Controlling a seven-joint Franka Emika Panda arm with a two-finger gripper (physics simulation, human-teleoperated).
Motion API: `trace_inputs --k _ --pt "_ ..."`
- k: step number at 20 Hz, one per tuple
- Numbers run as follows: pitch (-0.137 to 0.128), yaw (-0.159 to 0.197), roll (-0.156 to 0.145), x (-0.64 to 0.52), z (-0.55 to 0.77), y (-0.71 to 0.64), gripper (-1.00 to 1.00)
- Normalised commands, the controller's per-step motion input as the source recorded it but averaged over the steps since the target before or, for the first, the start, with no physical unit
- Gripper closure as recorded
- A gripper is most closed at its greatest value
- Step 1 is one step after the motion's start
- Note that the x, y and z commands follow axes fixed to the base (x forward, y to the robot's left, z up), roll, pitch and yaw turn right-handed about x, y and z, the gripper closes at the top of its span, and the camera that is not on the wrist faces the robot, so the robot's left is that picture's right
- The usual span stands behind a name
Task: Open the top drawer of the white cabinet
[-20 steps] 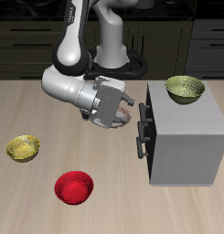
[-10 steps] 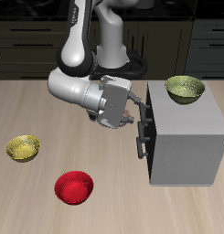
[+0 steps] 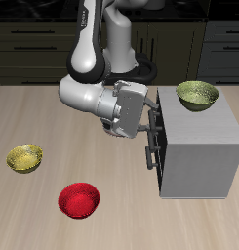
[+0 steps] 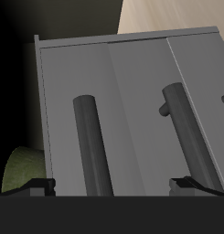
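The white cabinet (image 3: 201,146) stands on the table with its drawer fronts facing my gripper (image 3: 147,117). In the wrist view the top drawer (image 4: 72,82) fills the frame close up, with its dark bar handle (image 4: 90,146); the handle of the drawer below (image 4: 180,123) lies beside it. My gripper (image 4: 113,185) is open. Its fingertips (image 4: 36,186) stand wide apart on either side of the top drawer's handle, just short of the drawer front. In the exterior view most of that handle shows just right of the hand. All drawers look shut.
A yellow-green bowl (image 3: 196,95) sits on top of the cabinet and also shows in the wrist view (image 4: 20,170). A yellow bowl (image 3: 24,157) and a red bowl (image 3: 79,200) lie on the table nearer the front edge. Dark kitchen cupboards (image 3: 223,39) stand behind.
My gripper has moved toward the cabinet's front and now sits right at the upper handle. The cabinet, drawers and bowls have not moved.
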Motion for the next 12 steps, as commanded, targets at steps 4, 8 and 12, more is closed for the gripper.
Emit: trace_inputs --k 4,8,12 --pt "-0.009 -0.011 0.026 0.03 0.04 0.15 -1.0" --pt "-0.009 -0.038 -0.021 0.06 0.04 0.01 1.0" --pt "0.007 -0.004 -0.024 0.01 0.02 -0.05 1.0"
